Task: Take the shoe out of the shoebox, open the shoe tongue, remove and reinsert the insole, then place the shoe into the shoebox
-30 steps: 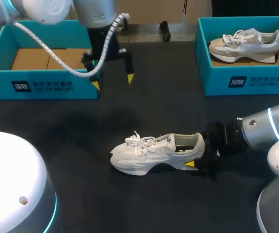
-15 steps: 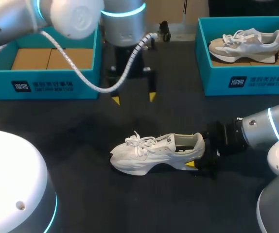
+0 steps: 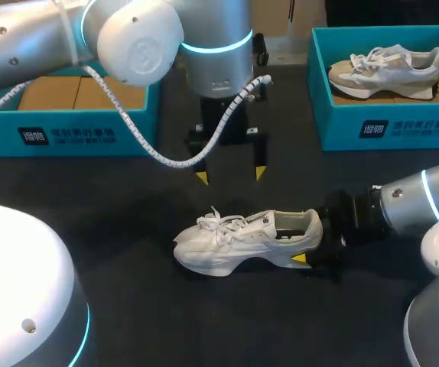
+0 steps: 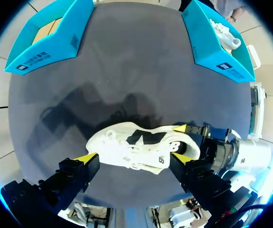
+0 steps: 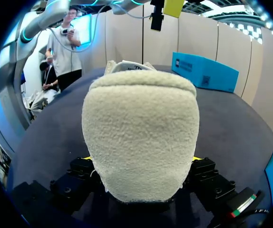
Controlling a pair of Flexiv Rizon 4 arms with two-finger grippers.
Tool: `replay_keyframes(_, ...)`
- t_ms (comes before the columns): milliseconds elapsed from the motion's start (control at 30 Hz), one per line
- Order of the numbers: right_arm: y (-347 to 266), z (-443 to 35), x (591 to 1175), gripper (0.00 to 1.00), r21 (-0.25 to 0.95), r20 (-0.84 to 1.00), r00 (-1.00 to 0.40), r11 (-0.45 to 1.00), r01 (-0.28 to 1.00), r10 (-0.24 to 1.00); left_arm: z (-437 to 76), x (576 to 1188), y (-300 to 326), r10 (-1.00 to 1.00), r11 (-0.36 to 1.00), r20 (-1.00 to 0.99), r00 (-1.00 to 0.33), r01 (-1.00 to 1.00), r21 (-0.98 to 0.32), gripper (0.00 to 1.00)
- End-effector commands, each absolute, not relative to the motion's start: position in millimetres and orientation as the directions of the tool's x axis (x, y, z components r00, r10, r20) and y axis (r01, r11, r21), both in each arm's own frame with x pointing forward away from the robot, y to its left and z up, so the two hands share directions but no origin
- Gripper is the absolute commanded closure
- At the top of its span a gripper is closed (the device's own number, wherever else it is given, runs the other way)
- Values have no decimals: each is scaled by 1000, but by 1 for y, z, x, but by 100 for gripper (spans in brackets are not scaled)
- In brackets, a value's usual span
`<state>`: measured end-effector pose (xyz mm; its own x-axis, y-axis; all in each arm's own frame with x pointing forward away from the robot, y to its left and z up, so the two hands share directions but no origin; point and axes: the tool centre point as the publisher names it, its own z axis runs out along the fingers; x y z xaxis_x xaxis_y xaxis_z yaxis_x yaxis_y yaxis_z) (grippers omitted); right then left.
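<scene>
A white laced shoe [image 3: 239, 241] lies on its sole in the middle of the dark table, toe pointing left. My right gripper [image 3: 311, 241] is shut on its heel from the right. In the right wrist view the fuzzy heel [image 5: 141, 133] fills the space between the two fingers [image 5: 86, 166]. My left gripper [image 3: 231, 175] hangs open just behind and above the shoe, with nothing in it. In the left wrist view the shoe [image 4: 136, 147] lies under that gripper [image 4: 131, 157], spanning the gap between its spread tips.
A teal shoebox [image 3: 66, 136] with brown card inside stands at the back left. A second teal shoebox [image 3: 388, 126] at the back right holds another pale shoe [image 3: 388, 67]. Both boxes [image 4: 55, 42] [image 4: 208, 42] lie ahead of the left gripper.
My left arm has swung right and toward me from the left box to above the shoe, its gripper staying open. The right arm and the shoe have not moved.
</scene>
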<state>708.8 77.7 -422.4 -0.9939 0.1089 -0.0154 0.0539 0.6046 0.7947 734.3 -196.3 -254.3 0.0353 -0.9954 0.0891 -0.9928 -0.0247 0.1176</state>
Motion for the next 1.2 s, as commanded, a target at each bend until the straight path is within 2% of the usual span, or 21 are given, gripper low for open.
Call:
replay_keyframes(33,79,-422,708,100,794,-18,-994,606,53,111,-255,734,-195,-995,-25,93,36,-993,114,0)
replay_keyframes(567,79,-422,708,100,794,-18,-994,606,53,111,-255,734,-195,-995,-25,93,36,-993,114,0)
replay_keyframes(1200,79,-422,708,100,794,-18,-994,606,53,111,-291,706,-227,-974,216,82,-211,-975,57,0)
